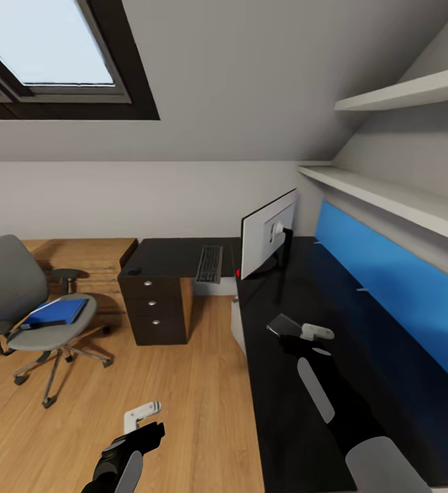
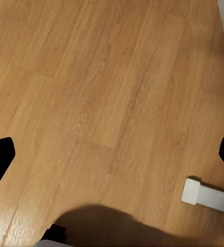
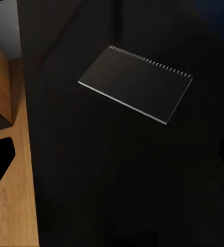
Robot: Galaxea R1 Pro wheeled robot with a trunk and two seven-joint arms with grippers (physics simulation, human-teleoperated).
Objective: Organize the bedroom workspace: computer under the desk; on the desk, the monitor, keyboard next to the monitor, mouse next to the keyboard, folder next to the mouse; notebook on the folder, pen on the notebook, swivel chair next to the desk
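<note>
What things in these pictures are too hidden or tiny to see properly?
- Computer: in the head view, just a pale sliver behind the desk edge.
- Notebook: head view, partly hidden by the right tool.
- Pen: too small to spot on the chair.

Both arms are glossy black with elongated light-grey panels along the forearms, each ending in a hand with pale grey-white blocky fingers, the left hand (image 1: 144,413) on a black wrist and the right hand (image 1: 311,333) likewise, with a grey rounded cover further up its forearm.
</note>
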